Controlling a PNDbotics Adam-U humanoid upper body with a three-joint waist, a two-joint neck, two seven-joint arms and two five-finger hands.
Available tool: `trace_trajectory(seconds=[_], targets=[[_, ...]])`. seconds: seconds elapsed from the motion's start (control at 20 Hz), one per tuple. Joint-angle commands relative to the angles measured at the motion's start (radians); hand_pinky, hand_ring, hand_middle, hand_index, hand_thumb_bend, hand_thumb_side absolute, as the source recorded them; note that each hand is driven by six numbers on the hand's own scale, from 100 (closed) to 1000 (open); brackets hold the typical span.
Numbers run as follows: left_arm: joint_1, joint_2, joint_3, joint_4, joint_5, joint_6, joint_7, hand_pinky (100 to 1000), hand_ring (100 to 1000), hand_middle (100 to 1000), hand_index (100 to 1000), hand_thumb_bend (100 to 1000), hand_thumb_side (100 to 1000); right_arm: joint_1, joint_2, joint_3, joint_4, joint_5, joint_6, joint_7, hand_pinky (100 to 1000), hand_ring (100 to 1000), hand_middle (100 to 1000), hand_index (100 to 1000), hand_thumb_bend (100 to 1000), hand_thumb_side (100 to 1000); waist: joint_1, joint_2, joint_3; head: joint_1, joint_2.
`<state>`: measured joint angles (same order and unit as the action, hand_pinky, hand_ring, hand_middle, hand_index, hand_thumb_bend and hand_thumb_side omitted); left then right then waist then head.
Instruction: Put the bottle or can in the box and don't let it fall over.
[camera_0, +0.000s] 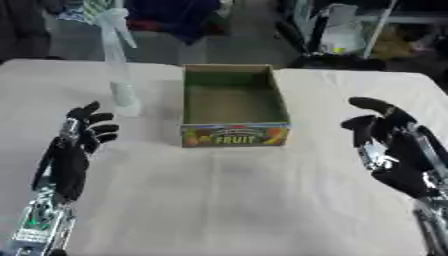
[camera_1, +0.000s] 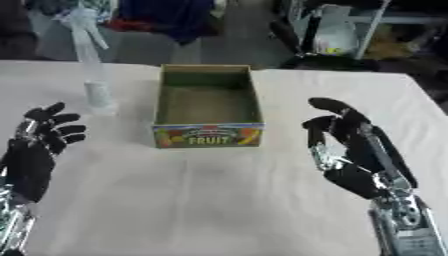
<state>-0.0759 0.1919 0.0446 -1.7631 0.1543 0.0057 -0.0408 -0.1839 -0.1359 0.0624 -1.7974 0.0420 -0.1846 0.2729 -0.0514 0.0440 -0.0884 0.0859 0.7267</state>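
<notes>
A clear plastic bottle (camera_0: 125, 97) stands upright on the table, left of the box. A pale spray trigger head forms its top. The cardboard box (camera_0: 233, 135) with a "FRUIT" label on its front sits in the middle, open-topped and with nothing inside. My left hand (camera_0: 77, 145) is raised at the left, fingers spread, apart from the bottle and nearer to me. On the right, my right hand (camera_1: 346, 145) is held up with its fingers slightly bent, clear of the box and holding nothing.
A pale cloth covers the table (camera_0: 236, 200), with a broad bare stretch in front of the box. Beyond the far edge lies clutter: dark fabric, shelves and bags.
</notes>
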Motion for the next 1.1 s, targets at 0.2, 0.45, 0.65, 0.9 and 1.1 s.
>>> trace_trajectory(seconds=[0.2,0.45,0.65,0.9,1.1], targets=[[-0.030,-0.013,-0.025,0.020,0.246,0.030,0.016,684,438,452,928,205,928,-0.008,-0.007,-0.005,-0.010,-0.010,-0.002,0.004,771,690,838,817,100,266,0.002,-0.006,-0.004,-0.003,-0.014],[-0.090,-0.018,-0.068,0.065,0.774,0.055,0.039,577,254,282,938,472,807,-0.006,-0.007,-0.001,-0.008,-0.012,-0.002,0.007,771,690,839,817,100,266,0.002,-0.006,-0.006,0.000,-0.011],[-0.148,-0.015,-0.076,0.098,1.036,0.045,0.049,423,115,158,935,589,760,-0.004,-0.008,-0.001,-0.006,-0.013,-0.002,0.008,771,690,839,817,100,265,0.001,-0.007,-0.007,0.002,-0.009],[-0.228,-0.021,-0.062,0.138,1.178,0.014,0.048,391,100,138,940,700,730,-0.001,-0.009,0.001,-0.005,-0.016,-0.001,0.009,771,690,839,818,100,265,0.000,-0.009,-0.006,0.001,-0.007],[-0.300,-0.034,-0.040,0.189,1.230,-0.016,0.052,373,100,129,941,749,723,0.002,-0.009,0.002,-0.003,-0.017,-0.001,0.011,771,690,840,818,100,265,-0.002,-0.010,-0.006,0.001,-0.008]])
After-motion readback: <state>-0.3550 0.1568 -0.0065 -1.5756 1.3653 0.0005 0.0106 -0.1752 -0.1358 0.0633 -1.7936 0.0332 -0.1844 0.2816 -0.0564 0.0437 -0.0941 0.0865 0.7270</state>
